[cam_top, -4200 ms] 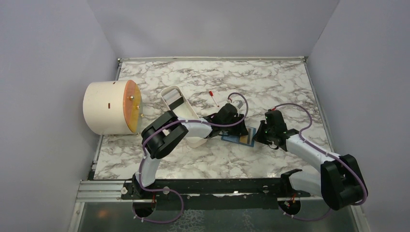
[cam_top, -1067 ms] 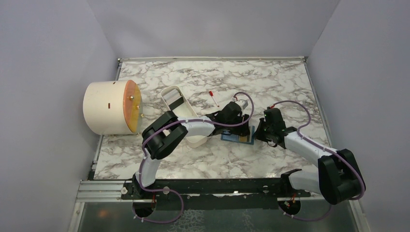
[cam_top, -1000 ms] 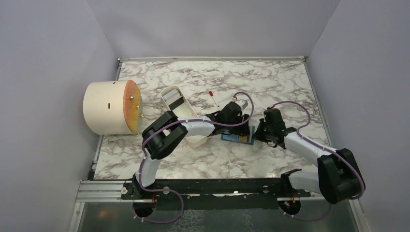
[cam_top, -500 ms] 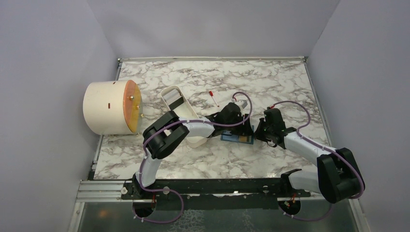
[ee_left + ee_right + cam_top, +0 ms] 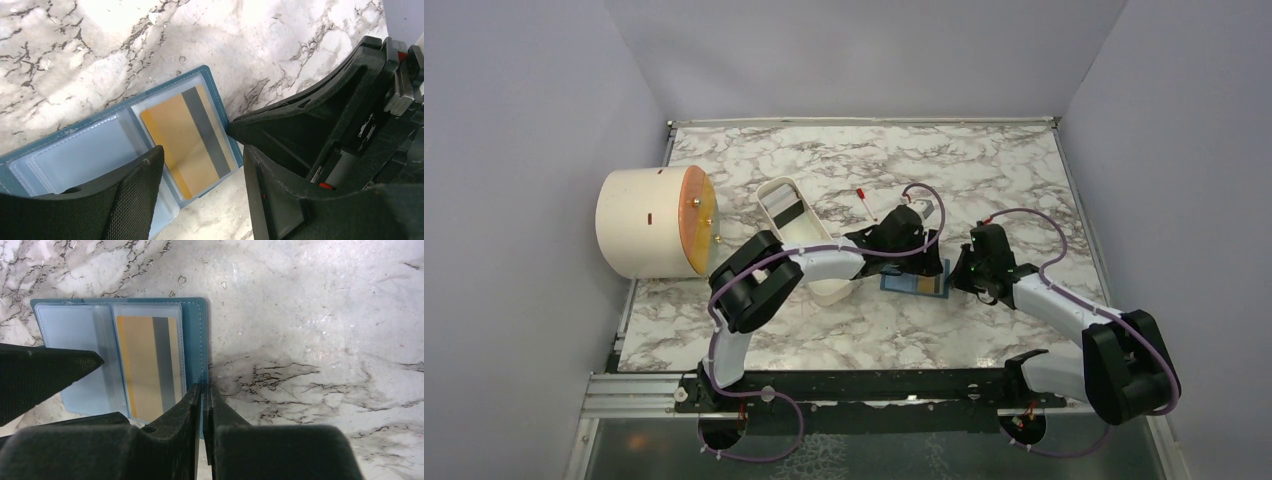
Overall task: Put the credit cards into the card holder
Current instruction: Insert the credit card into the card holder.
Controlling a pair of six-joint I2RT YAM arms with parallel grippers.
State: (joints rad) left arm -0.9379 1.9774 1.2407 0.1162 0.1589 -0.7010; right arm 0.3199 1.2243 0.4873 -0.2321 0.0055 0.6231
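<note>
The teal-blue card holder (image 5: 911, 283) (image 5: 193, 335) lies open and flat on the marble. A yellow-orange credit card (image 5: 192, 137) (image 5: 149, 365) with a grey stripe sits inside its right clear pocket; the left pocket (image 5: 75, 155) looks empty. My left gripper (image 5: 924, 264) (image 5: 195, 142) hangs open just above the holder, its fingertips (image 5: 145, 170) straddling the card and holding nothing. My right gripper (image 5: 955, 279) (image 5: 202, 388) is shut, its tips at the holder's right teal border. I cannot tell whether they press or pinch it.
A long white oval tray (image 5: 796, 232) lies left of the holder, partly under my left arm. A cream cylinder with a round orange face (image 5: 652, 222) stands at the table's left edge. A small red-tipped stick (image 5: 863, 201) lies behind the grippers.
My left gripper has drawn back slightly from over the holder, its jaws much wider. The right gripper, holder and card have stayed put.
</note>
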